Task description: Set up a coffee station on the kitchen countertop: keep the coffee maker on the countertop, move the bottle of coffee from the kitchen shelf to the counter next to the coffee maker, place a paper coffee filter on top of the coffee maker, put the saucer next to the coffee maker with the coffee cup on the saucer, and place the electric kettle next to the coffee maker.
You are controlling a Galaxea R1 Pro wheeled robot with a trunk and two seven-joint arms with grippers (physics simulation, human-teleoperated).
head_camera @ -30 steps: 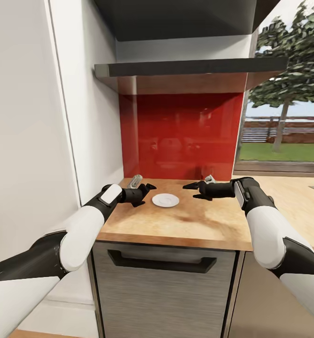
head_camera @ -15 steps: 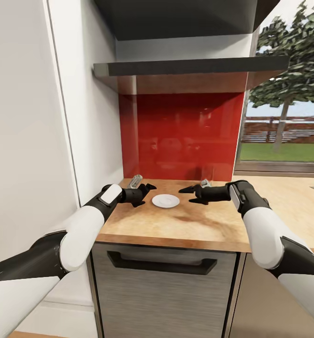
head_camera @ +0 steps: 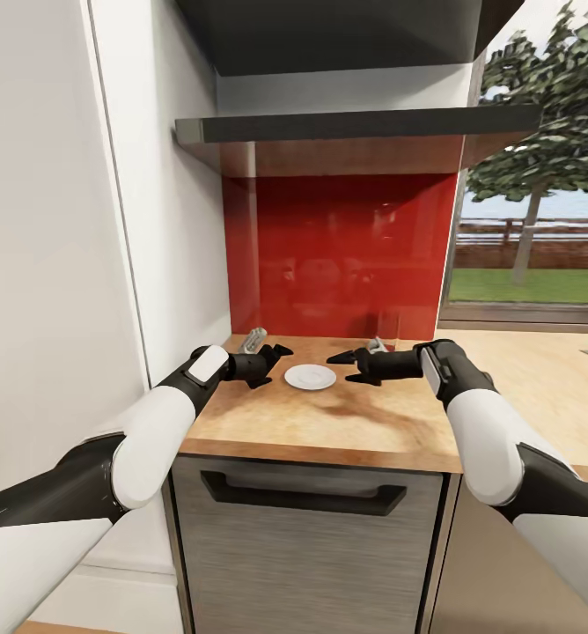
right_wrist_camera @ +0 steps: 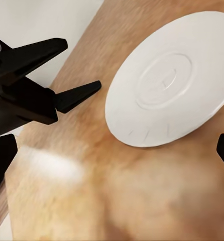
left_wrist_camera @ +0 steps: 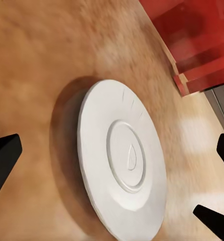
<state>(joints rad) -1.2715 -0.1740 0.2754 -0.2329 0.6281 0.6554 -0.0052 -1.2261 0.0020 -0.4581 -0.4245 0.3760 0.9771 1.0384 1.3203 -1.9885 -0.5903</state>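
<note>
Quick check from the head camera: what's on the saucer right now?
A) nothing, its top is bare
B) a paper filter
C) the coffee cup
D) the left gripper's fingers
A: the saucer lies flat on the kitchen countertop with a bare top, between the open left gripper and the open right gripper, neither touching it.

Saucer (head_camera: 310,376): I see bare countertop (head_camera: 356,423) at 6 o'clock; left gripper (head_camera: 280,352) at 9, right gripper (head_camera: 342,364) at 3, red backsplash (head_camera: 338,255) at 12.
</note>
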